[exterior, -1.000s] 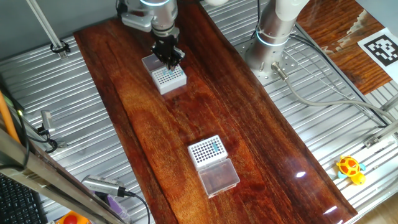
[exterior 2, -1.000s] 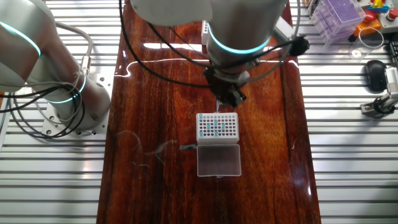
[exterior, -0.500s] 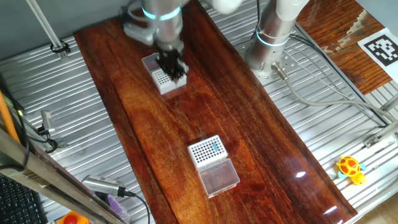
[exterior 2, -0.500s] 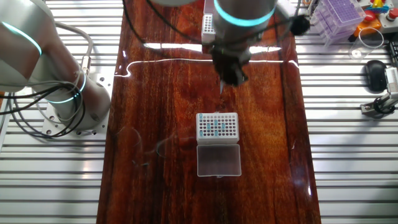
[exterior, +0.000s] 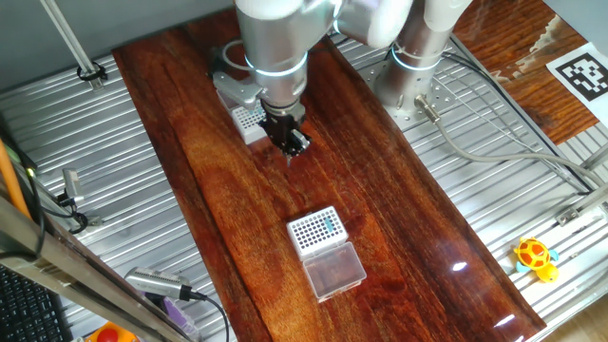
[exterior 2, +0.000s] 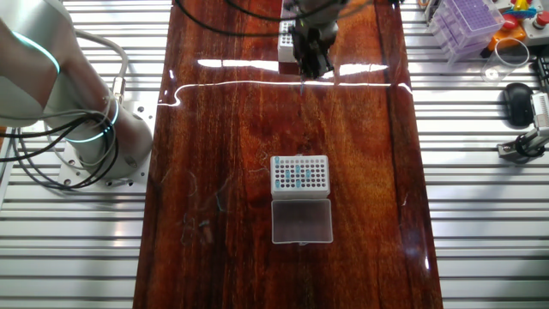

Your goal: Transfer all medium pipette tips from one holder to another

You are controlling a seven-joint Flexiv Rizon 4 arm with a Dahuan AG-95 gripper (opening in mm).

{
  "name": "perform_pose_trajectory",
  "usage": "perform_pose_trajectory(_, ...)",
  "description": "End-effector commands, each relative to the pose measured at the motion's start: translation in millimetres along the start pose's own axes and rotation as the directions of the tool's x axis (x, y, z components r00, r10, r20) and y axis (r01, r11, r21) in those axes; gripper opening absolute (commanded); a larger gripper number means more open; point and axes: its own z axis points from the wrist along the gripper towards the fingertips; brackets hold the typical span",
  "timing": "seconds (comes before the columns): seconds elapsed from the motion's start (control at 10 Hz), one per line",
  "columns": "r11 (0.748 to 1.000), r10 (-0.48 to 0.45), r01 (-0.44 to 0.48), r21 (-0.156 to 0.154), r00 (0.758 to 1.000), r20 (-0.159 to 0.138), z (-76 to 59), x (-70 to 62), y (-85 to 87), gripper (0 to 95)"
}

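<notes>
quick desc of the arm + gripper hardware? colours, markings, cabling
The arm is glossy white-grey and cylindrical, with a glowing cyan ring near the wrist. The gripper is compact and black, with short dark fingers. Black cables loop off the wrist in the other fixed view.

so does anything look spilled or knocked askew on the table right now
Nothing stands out. Both racks sit flat on the wooden table, one with its clear lid open beside it, the other partly behind the gripper. No loose tips visible.
</notes>
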Motion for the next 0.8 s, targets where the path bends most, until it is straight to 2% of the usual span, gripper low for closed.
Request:
perform_pose_trajectory(0.1, 0.995, -0.095, 0.095, 0.014, 0.995, -0.013, -1.4, 1.6, -0.3, 0.0)
perform_pose_trajectory(0.2, 0.985, -0.170, 0.171, 0.005, 0.985, -0.019, -1.4, 1.6, -0.3, 0.0)
perform_pose_trajectory(0.4, 0.975, -0.223, 0.223, -0.002, 0.975, -0.020, -1.4, 1.6, -0.3, 0.0)
perform_pose_trajectory(0.6, 0.975, -0.223, 0.224, 0.004, 0.974, -0.025, -1.4, 1.6, -0.3, 0.0)
perform_pose_trajectory(0.8, 0.981, -0.195, 0.195, -0.007, 0.981, -0.021, -2.4, 0.4, 11.5, 0.0)
